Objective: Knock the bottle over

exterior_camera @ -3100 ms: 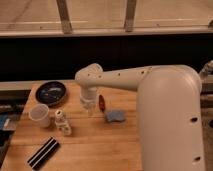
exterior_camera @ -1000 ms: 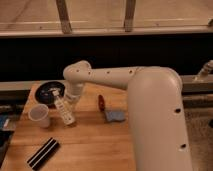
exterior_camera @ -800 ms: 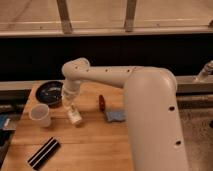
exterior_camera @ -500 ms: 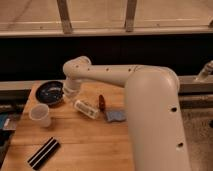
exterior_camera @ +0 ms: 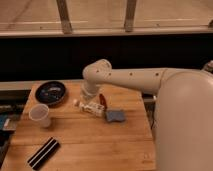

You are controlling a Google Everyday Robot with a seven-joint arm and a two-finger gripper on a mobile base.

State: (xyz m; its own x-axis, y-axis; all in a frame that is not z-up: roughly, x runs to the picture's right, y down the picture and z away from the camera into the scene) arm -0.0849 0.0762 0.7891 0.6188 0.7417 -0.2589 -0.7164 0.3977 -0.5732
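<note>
The small clear bottle with a white cap lies on its side on the wooden table, cap toward the left, near the table's middle. My gripper hangs at the end of the white arm just above and behind the lying bottle, close to it. A small red-and-dark object lies right behind the bottle. The white paper cup stands upright to the left of the bottle.
A dark bowl sits at the table's back left. A blue sponge lies right of the bottle. A black striped bar lies near the front left. My large white arm fills the right side.
The bottle stood upright by the cup, then tipped and was swept right; it now lies flat near the table's middle. My gripper moved left to it, then right to hang above it.
</note>
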